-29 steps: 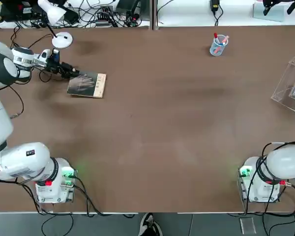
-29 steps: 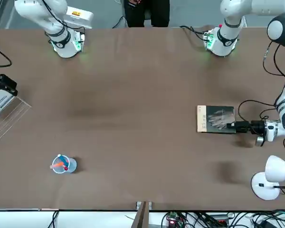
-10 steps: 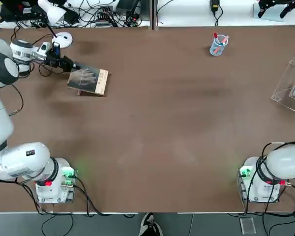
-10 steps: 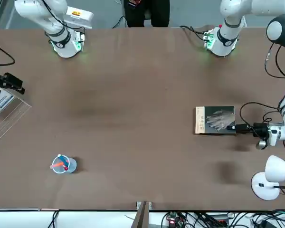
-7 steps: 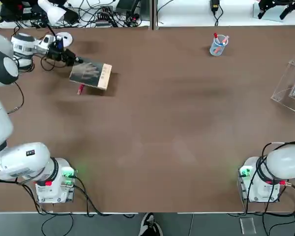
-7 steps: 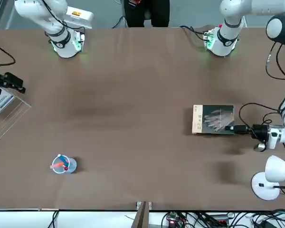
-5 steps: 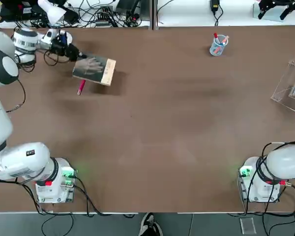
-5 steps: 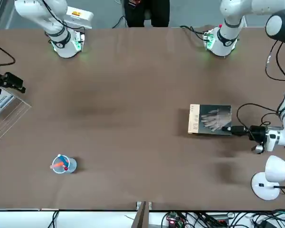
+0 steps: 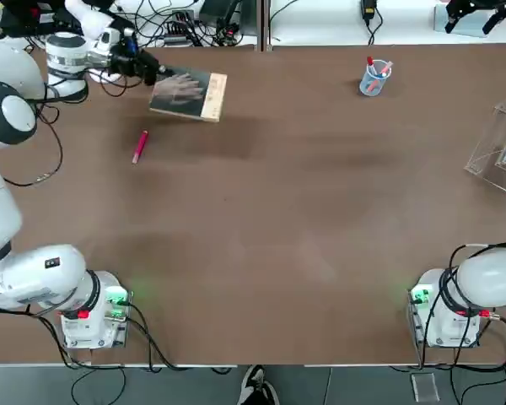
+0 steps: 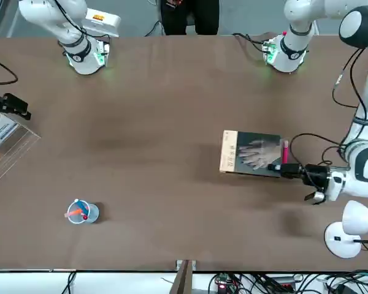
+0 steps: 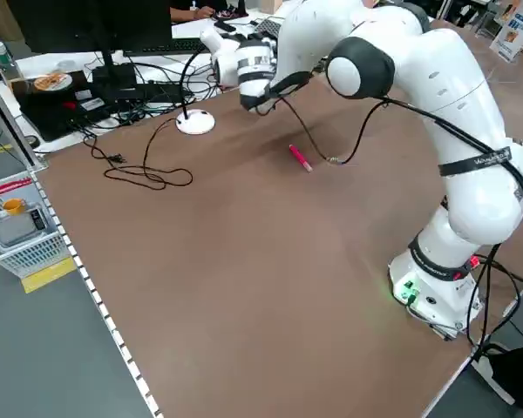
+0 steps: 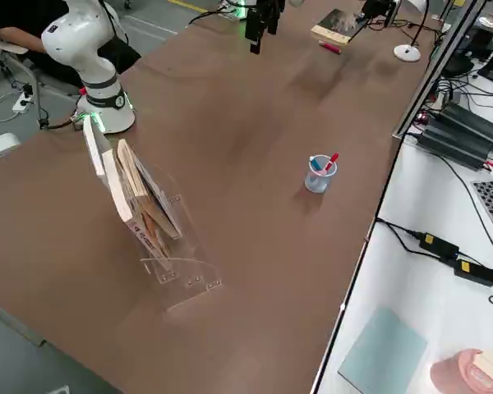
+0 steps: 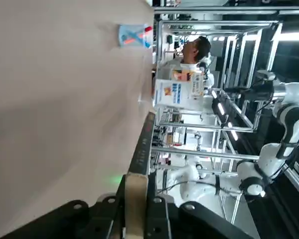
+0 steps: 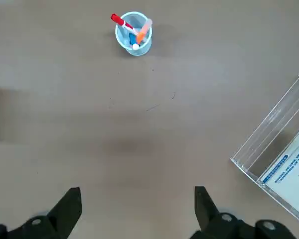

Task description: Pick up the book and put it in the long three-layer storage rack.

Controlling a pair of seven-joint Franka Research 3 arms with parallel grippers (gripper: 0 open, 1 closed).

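My left jaws (image 9: 156, 71) are clamped on one short edge of the book (image 9: 188, 95), the edge away from its tan strip, and I hold it flat and lifted clear of the table (image 9: 287, 219) at the far left corner; its shadow falls on the wood beside it. Gripping the edge leaves the rest of the book free to slide into a slot, I judge. A red pen (image 9: 139, 146) lies on the table near the book, apart from it. The rack (image 12: 148, 222) stands at the far right side, well apart from the book, slanted, with printed booklets leaning in it already. A clear cup of pens (image 9: 374, 78) sits near the far edge, between book and rack. My right jaws (image 14: 134, 209) hang high over the table with the fingers wide apart, holding nothing, looking down at the cup and a corner of the rack. The carry across the table is mostly ahead of me, I judge.
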